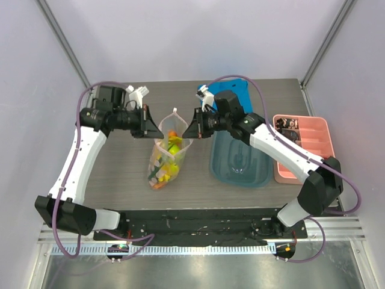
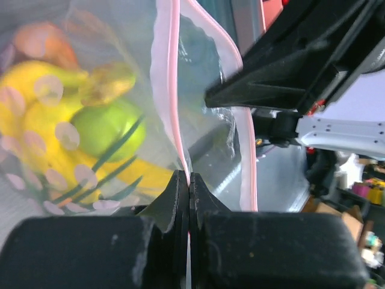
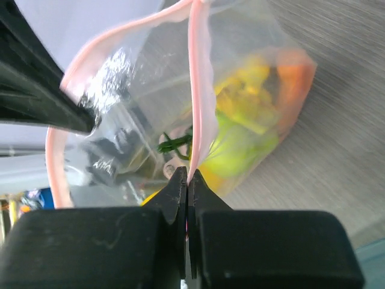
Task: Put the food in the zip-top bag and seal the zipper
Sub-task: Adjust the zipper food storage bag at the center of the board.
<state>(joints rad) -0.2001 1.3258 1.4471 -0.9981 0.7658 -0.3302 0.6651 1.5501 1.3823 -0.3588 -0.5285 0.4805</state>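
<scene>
At frame centre we see the food (image 1: pixel 162 171) inside the zip-top bag (image 1: pixel 170 153). Above it, our left gripper (image 1: pixel 157 129) and right gripper (image 1: pixel 187 129) each clamp the pink zipper (image 2: pixel 174 90). A teal tub (image 1: pixel 240 165) sits right.

The clear, dotted zip-top bag (image 1: pixel 170 150) is hanging just left of the frame's centre, its bottom resting on the tabletop. Yellow, green and orange food (image 1: pixel 162 168) is sitting inside. The pink zipper (image 2: pixel 174 90) is gaping open.
</scene>
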